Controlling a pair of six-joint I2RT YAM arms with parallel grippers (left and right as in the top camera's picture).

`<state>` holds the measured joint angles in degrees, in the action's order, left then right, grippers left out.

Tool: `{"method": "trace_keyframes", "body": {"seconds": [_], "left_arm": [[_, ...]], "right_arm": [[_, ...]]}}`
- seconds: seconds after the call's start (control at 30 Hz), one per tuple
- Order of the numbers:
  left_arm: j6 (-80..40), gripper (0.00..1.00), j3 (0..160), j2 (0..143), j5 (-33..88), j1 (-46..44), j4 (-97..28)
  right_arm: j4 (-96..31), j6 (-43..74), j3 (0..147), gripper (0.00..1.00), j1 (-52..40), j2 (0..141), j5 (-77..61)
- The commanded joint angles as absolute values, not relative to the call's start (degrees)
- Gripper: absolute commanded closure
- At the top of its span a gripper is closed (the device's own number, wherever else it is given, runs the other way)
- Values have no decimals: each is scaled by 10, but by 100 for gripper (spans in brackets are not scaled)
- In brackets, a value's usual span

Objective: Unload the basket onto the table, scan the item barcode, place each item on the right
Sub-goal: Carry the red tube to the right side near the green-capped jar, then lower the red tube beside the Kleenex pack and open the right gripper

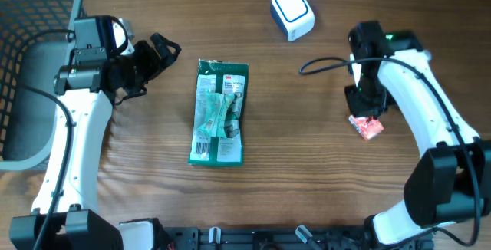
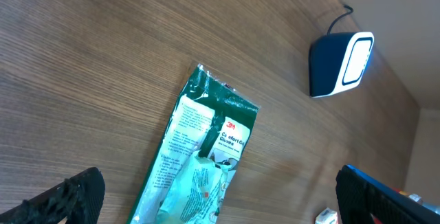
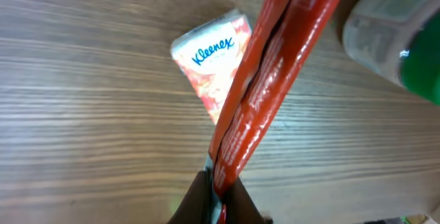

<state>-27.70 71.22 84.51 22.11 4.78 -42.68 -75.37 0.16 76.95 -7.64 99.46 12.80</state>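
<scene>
Right wrist, right claw (image 3: 217, 195) pinching red packet (image 3: 267, 69)

Red packet (image 3: 275, 66) cropped; package (image 1: 219, 112) barcode unreadably small.

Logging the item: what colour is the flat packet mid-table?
The flat plastic packet is dark green with a white, pale-green label; clearest in the overhead view.

Wooden table (image 1: 291, 189), grain running left to right; grey mesh basket (image 1: 31, 20) at its left edge, partly out of the overhead view; green 3M pack (image 1: 219, 112) flat near the table's centre, well apart from the basket, logo end farthest, barcode at the near left corner; small Kleenex packet (image 3: 210, 59) flat on the wood, white with orange-red pattern; blurred pale container (image 3: 399, 38) with green part, unidentifiable.
</scene>
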Motion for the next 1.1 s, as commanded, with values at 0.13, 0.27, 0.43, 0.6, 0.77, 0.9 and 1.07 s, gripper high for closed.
{"method": "trace_keyframes", "body": {"seconds": [0.13,0.27,0.43,0.6,0.77,0.9,1.07], "left_arm": [[-272,0,720,834,218,50,-425],[-272,0,720,834,218,50,-425],[-272,0,720,834,218,50,-425],[-272,0,720,834,218,50,-425],[-272,0,720,834,218,50,-425],[-272,0,720,834,218,50,-425],[-272,0,720,834,218,50,-425]], "right_arm": [[-660,-15,684,96,-74,999,200],[-627,-16,665,96,-74,999,244],[-614,-31,649,96,-74,999,245],[-593,-45,631,76,-74,999,244],[-582,-43,625,60,-74,999,243],[-541,-22,625,59,-74,999,153],[-530,11,625,62,-74,999,29]]}}
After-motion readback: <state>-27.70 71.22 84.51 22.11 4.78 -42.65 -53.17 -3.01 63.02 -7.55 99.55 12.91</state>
